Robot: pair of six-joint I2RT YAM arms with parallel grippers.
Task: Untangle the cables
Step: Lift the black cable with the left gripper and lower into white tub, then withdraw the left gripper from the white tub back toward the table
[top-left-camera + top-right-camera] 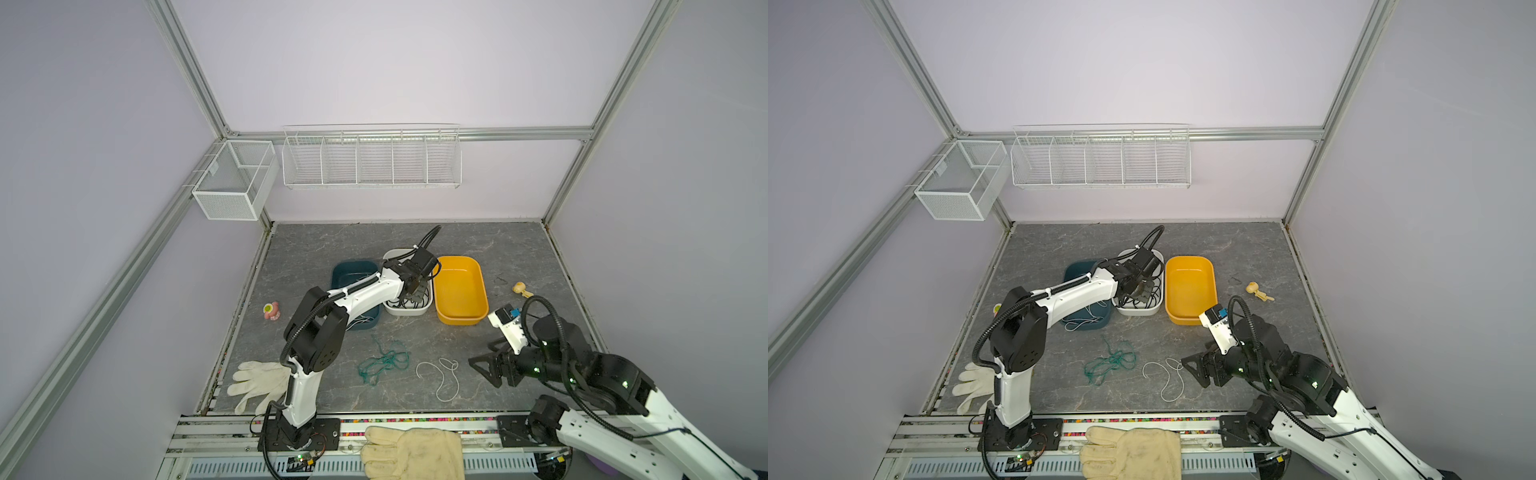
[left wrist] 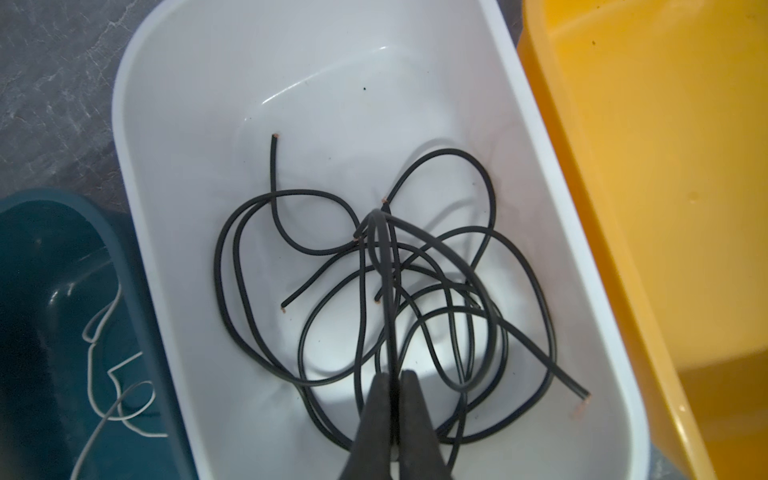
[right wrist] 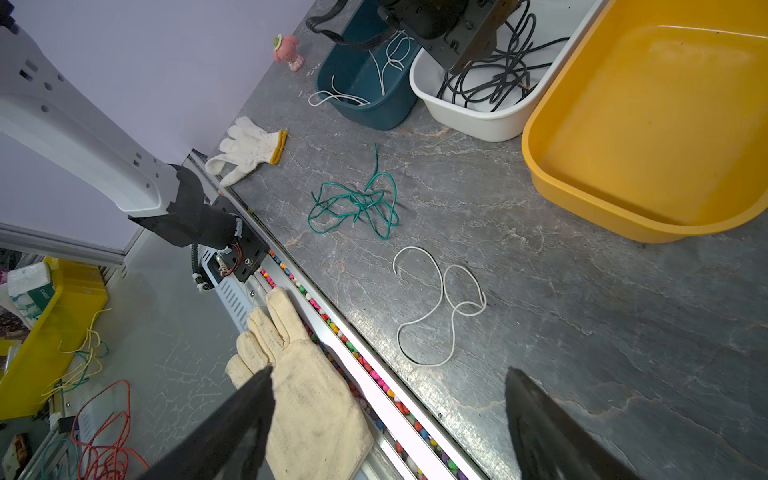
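Nearest us, a glove (image 1: 411, 453); on our grey table (image 1: 498, 257) the left tool (image 2: 392, 376) pinches a black cable (image 2: 387, 291) in the white tub (image 2: 174, 124), right tool (image 3: 388, 374) wide.

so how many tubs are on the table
3, in a row: teal tub on the left, white tub in the middle, yellow tub on the right. None seems hidden.
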